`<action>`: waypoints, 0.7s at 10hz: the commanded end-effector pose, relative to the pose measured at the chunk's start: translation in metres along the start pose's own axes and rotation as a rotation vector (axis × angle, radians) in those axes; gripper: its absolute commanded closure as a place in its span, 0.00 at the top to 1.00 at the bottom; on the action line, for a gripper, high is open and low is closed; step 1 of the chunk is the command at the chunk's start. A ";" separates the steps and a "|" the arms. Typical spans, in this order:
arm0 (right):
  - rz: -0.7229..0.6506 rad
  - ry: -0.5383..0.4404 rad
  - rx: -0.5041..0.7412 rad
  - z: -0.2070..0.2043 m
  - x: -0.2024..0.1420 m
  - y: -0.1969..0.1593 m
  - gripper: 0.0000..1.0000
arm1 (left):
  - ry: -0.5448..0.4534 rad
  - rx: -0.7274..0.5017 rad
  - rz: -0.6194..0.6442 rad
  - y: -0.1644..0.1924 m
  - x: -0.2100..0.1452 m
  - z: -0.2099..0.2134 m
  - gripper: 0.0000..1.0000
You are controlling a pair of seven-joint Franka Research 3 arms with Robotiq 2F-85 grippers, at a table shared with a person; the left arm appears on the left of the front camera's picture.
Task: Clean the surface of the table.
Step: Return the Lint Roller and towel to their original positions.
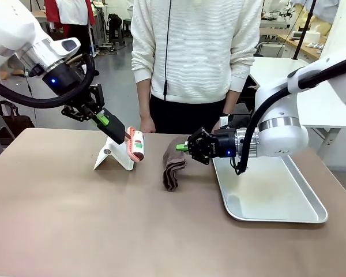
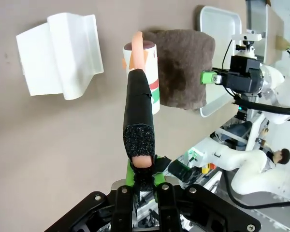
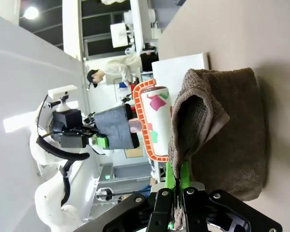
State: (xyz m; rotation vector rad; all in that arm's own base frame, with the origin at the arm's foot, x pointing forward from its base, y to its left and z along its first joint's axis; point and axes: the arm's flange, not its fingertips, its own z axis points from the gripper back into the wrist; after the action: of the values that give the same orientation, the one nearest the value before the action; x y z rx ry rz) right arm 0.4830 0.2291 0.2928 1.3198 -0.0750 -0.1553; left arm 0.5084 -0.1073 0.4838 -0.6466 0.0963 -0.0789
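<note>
I found the table (image 1: pixel 63 219) spread beneath both my arms, its tan top reaching from the near edge to the person (image 1: pixel 196 52) standing at the far side. My left gripper (image 1: pixel 106 122) was clamped on the black foam handle of a lint roller (image 1: pixel 137 145), whose patterned roll hung just above the tabletop near the middle. A white stand (image 1: pixel 112 153) sat on the table directly beside and behind that roll. My right gripper (image 1: pixel 183 147) had its fingers pinched together on an upper fold of a brown towel (image 1: pixel 173 164), lifting that edge while the rest of the cloth lay bunched on the table. The towel lay between the roller and a silver metal tray (image 1: pixel 277 196), just left of the tray's rim.
</note>
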 end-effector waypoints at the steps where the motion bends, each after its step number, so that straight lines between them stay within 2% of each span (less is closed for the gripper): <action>1: -0.008 -0.045 -0.089 0.003 0.013 0.000 0.03 | 0.069 -0.001 -0.015 0.008 0.016 0.009 0.16; 3: -0.023 -0.011 -0.220 0.012 0.021 -0.006 0.03 | 0.100 0.026 -0.019 0.014 0.024 0.003 0.16; 5: -0.012 0.017 -0.286 0.008 0.030 -0.013 0.03 | 0.103 0.054 -0.020 0.017 0.031 -0.003 0.16; 7: -0.029 0.078 -0.296 0.001 0.032 -0.019 0.03 | 0.066 0.066 -0.029 0.022 0.039 -0.008 0.16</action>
State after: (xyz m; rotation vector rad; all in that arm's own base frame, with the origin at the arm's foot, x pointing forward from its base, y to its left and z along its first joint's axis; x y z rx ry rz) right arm 0.5029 0.2101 0.2713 1.0411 -0.0153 -0.1308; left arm 0.5409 -0.0991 0.4615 -0.5904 0.1740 -0.1092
